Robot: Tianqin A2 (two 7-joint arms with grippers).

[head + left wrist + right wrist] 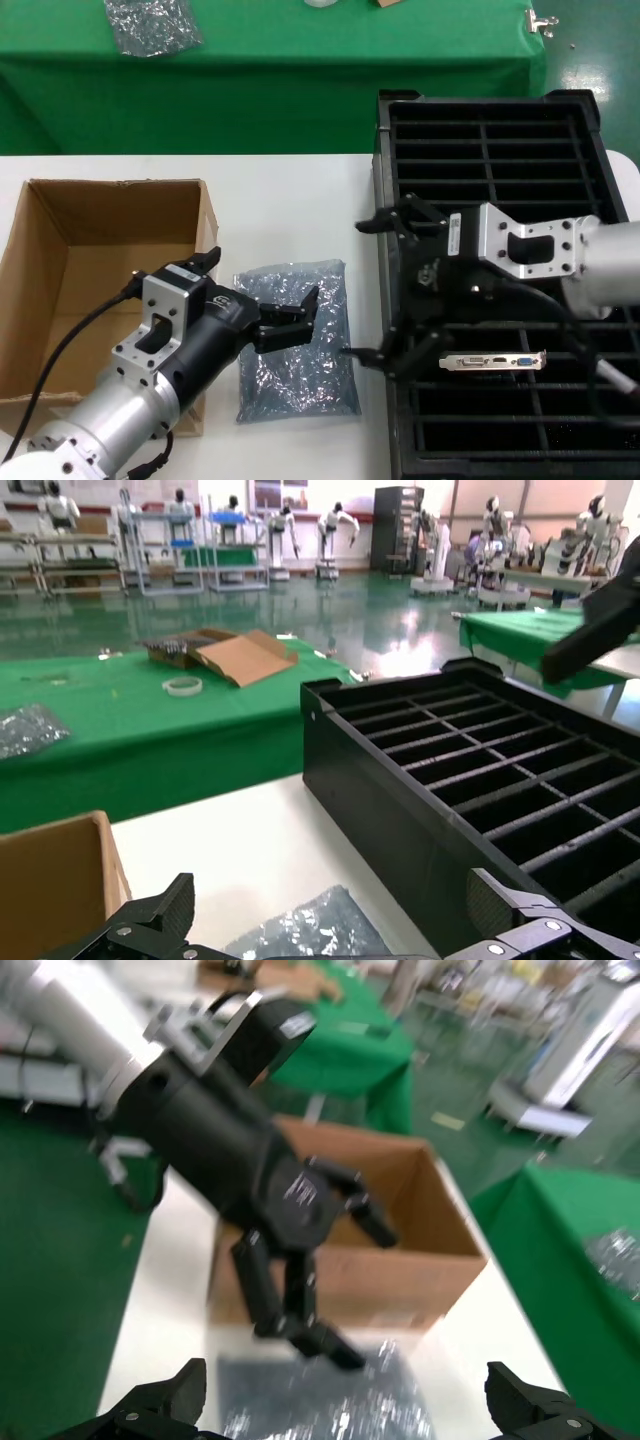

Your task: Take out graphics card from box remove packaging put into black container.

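- The card (pixel 492 361) lies in the black tray (pixel 580 130), in a slot near the front. Only its silver end with the blue port shows well.
- The right gripper (pixel 385 290) hangs over the tray's left side, just by the card. Its fingers are spread wide and hold nothing.
- The bag (pixel 295 340) lies flat on the white table (pixel 290 195), between the box (pixel 60 300) and the tray. It looks empty and crinkly.
- The left gripper (pixel 305 310) sits over the bag. Its fingers are apart too, and nothing is in them.
- The box stands open on the left. I can see nothing inside it.
- So I think the card is out of the box, out of its bag and in the tray. The job looks almost done.
- The card is thin, stiff and light, I think. It could crack or scratch if squeezed hard.
- The best place to hold it is by its long edges or the metal end, not on the little parts.
- The bag is soft, shiny and slippery. It would fold and slide in a grip.
- Another silvery bag (pixel 152 25) lies far off on the green table (pixel 300 90).
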